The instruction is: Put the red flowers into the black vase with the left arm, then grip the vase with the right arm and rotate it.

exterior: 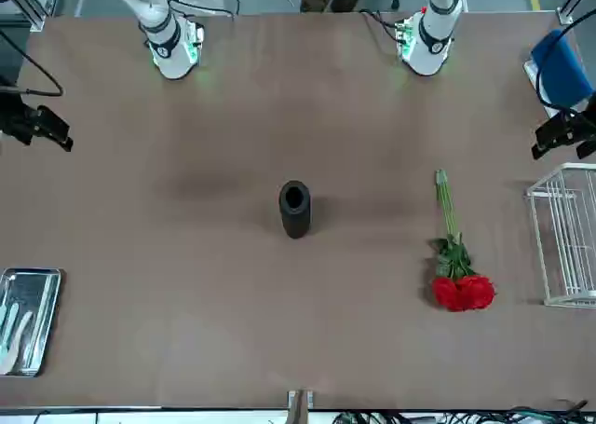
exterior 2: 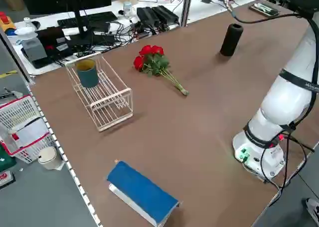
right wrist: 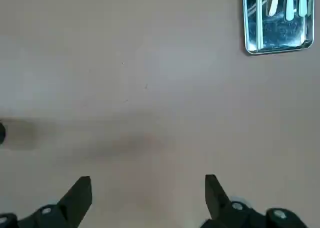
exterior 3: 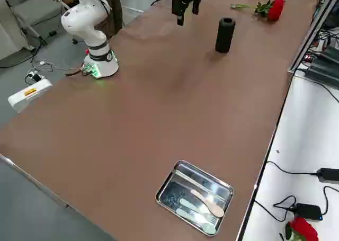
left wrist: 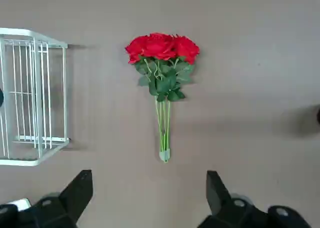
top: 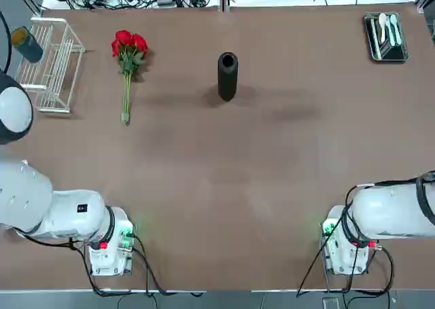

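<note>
1. Red flowers (left wrist: 162,70) lie flat on the counter (top: 224,180) — stems toward the left end effector (left wrist: 150,195), spread and empty.
2. Black vase (top: 228,76) stands mid-counter; the right end effector (right wrist: 148,198) — also spread — waits.

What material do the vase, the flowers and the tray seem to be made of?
Vase: matte black, no glare; likely plastic or coated ceramic.
Flowers: probably artificial; stems end in one neat bound tip.
Tray: metal, apparently steel; it mirrors light.
</note>
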`<state>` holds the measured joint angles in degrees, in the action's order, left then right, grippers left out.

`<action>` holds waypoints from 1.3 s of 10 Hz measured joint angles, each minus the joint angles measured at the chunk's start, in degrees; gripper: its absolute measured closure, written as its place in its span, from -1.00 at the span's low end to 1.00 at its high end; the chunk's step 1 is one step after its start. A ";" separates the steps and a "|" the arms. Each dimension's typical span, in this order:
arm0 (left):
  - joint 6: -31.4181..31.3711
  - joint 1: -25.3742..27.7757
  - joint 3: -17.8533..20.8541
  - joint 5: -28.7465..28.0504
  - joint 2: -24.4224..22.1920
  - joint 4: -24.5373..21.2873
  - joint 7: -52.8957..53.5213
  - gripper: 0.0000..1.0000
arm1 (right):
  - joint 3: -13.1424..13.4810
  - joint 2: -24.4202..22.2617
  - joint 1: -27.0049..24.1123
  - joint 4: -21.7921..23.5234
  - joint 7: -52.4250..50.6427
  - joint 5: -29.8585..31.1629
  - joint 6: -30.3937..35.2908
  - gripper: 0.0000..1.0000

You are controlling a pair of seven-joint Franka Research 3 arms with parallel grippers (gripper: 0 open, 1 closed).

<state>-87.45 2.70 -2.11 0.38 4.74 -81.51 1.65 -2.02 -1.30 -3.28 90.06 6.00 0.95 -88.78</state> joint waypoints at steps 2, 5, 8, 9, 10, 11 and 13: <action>0.00 0.02 0.00 0.00 0.00 0.00 0.00 -1.00 | 0.03 0.00 0.00 0.00 0.00 0.00 -0.03 -1.00; -1.06 0.33 0.03 0.00 0.30 -0.65 0.35 -1.00 | 0.05 0.00 0.01 0.03 -0.01 0.00 -0.38 -1.00; -10.91 0.40 0.07 0.00 3.13 -6.97 0.50 -1.00 | 0.01 0.06 0.05 1.32 -0.03 -0.02 -1.40 -1.00; -15.28 0.39 0.07 0.00 3.97 -10.22 0.50 -1.00 | -0.01 0.09 0.06 1.44 -0.03 -0.02 -1.51 -1.00; -19.50 0.40 0.08 0.00 4.77 -13.44 0.44 -1.00 | -0.01 0.09 0.06 1.45 -0.04 -0.02 -1.54 -1.00; -23.68 0.40 0.08 0.00 5.44 -16.68 0.36 -1.00 | -0.03 0.09 0.08 1.54 -0.04 -0.02 -1.46 -1.00; -33.17 0.38 0.08 0.00 5.94 -24.81 -1.38 -1.00 | -0.09 0.10 0.10 2.36 -0.03 -0.02 -1.29 -1.00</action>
<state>-120.62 3.07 -2.04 0.38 10.68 -106.33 0.27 -2.11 -1.20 -3.17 92.41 5.97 0.93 -90.07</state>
